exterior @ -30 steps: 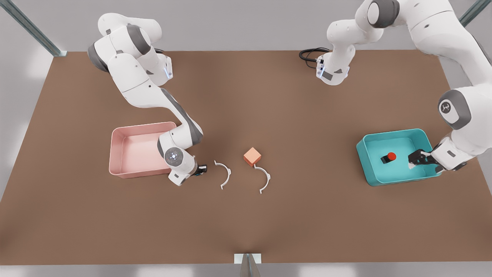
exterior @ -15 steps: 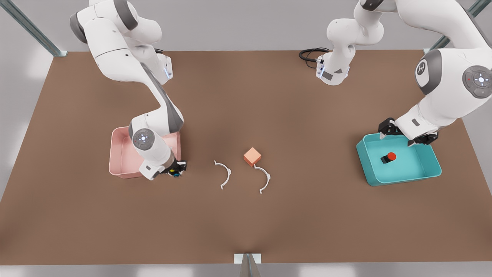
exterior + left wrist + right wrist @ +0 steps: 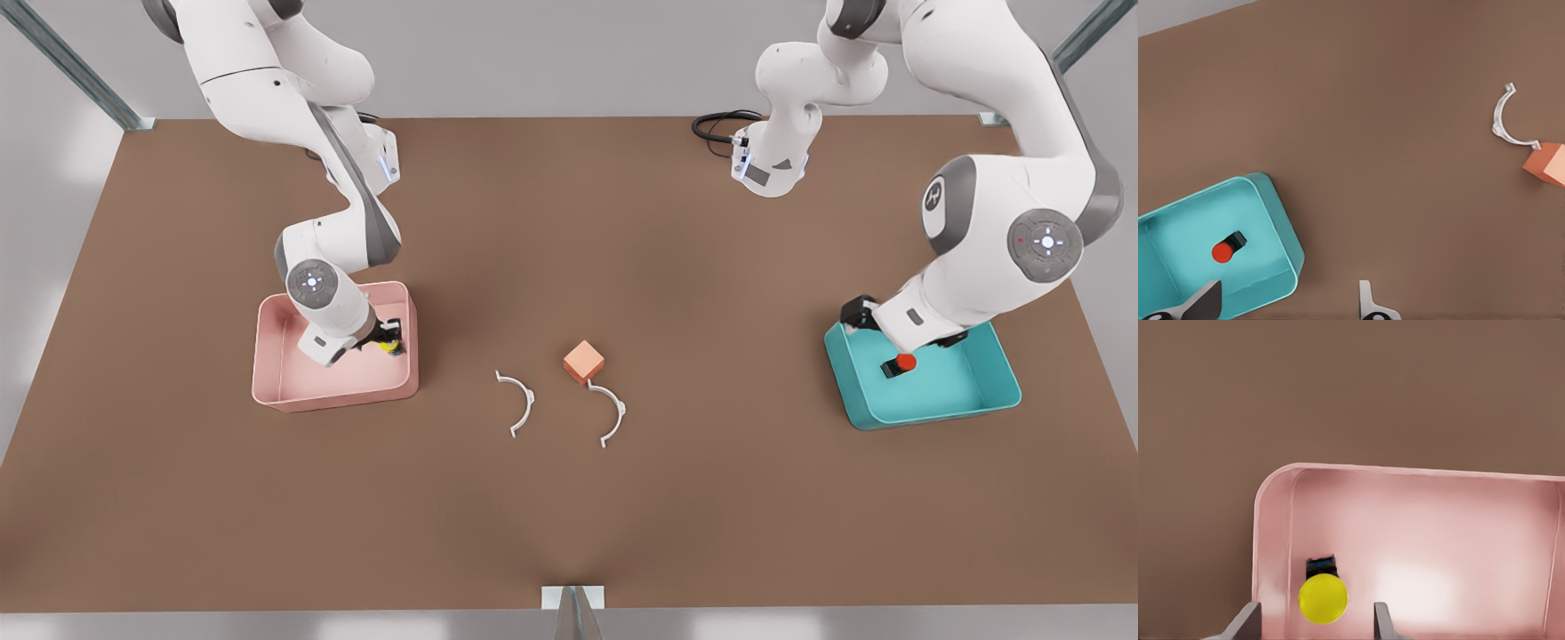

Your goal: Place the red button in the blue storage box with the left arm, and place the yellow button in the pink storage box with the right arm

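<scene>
- Front view: the right gripper [image 3: 384,339] is over the pink storage box [image 3: 293,391], near the wall on the front view's right. The yellow button [image 3: 388,346] is at its fingertips, inside the outline of the box. From here one cannot tell if the fingers press the button.
- Front view: the left gripper [image 3: 876,322] is at the far edge of the blue storage box [image 3: 925,411], over its corner on the front view's left. The red button [image 3: 904,362] lies on the floor of this box, apart from the fingers.
- Front view: on the brown table [image 3: 711,498], between the two boxes, there is a salmon-orange cube [image 3: 583,361]. One white curved clip [image 3: 518,400] lies alone, and another white curved clip [image 3: 609,411] is just beside the cube.
- Left wrist view: the left gripper [image 3: 1285,300] has its fingers wide apart and holds nothing. One fingertip is over the blue storage box [image 3: 1281,220] and the other is over the bare table. The red button [image 3: 1223,251] rests on the light floor of the box. Farther away, a white clip [image 3: 1503,123] touches the orange cube [image 3: 1546,164].
- Right wrist view: the right gripper [image 3: 1317,617] is spread, with space on both sides of the yellow button [image 3: 1323,598], so no finger touches it. The button is inside the pink storage box [image 3: 1418,477], close to a rounded corner. Its dark base with blue trim shows behind the cap.
</scene>
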